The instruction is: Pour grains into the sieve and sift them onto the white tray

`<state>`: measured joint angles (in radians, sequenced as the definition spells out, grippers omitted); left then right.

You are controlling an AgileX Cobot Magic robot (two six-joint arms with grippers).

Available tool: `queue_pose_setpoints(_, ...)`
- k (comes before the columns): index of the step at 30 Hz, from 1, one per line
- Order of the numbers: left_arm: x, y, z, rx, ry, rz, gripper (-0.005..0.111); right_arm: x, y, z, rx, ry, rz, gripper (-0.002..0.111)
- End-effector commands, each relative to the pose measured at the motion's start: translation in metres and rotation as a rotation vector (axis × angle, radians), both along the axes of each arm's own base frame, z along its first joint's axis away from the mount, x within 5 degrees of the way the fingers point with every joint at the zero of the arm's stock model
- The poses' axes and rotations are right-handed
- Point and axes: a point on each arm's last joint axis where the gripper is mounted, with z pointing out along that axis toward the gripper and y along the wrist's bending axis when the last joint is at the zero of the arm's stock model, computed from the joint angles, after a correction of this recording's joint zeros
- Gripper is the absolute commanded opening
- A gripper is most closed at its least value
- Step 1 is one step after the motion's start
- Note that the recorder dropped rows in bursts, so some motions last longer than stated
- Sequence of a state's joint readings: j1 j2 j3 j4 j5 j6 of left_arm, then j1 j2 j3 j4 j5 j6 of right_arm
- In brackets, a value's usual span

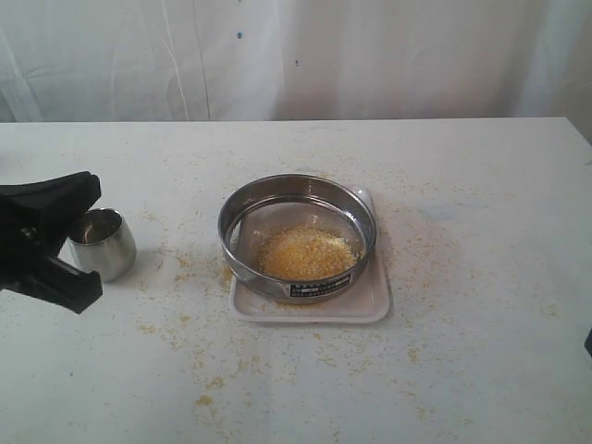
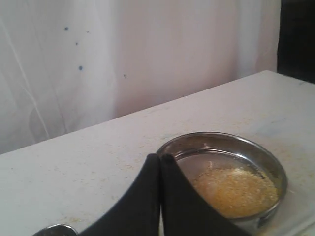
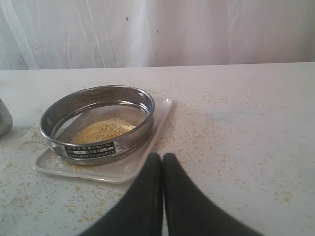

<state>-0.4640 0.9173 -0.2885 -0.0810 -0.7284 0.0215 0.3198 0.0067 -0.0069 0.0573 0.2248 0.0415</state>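
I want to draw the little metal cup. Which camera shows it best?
The exterior view: the cup stands nearly whole and upright. The left wrist view catches only its rim at the picture's edge; the right wrist view shows just a sliver of its side.

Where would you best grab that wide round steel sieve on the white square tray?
Probably by the thin upright wall of the wide round steel sieve, pinched from above, one finger inside and one outside. It looks too broad to span, and the side away from the small steel cup is free.
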Motion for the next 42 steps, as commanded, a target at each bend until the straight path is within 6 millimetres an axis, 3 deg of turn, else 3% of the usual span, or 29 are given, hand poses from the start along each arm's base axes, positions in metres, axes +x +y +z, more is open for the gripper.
queue_pose_setpoints(1,-0.019,0.004,0.008,-0.083,0.033,-0.053,0.0,0.0,0.0,-0.002,-0.008,-0.007,-0.003,0.0)
queue_pose_setpoints(10,-0.034,0.008,0.005,0.021,0.084,-0.089,0.0,0.0,0.0,-0.002,-0.008,-0.007,-0.003,0.0)
queue_pose_setpoints(16,-0.039,0.006,0.012,0.097,-0.021,-0.133,0.0,0.0,0.0,-0.002,-0.008,-0.007,-0.003,0.0)
queue_pose_setpoints(25,-0.058,0.016,0.016,0.064,0.0,-0.129,0.0,0.0,0.0,-0.002,-0.008,-0.007,-0.003,0.0)
queue_pose_setpoints(30,-0.085,0.038,0.001,0.028,-0.038,-0.038,0.0,0.0,0.0,-0.002,-0.008,-0.007,-0.003,0.0)
queue_pose_setpoints(36,-0.1,0.054,-0.041,-0.131,-0.08,0.107,0.0,0.0,0.0,-0.002,-0.008,-0.007,-0.003,0.0)
queue_pose_setpoints(42,-0.102,0.057,-0.041,-0.169,-0.118,0.159,0.0,0.0,0.0,-0.002,-0.008,-0.007,-0.003,0.0)
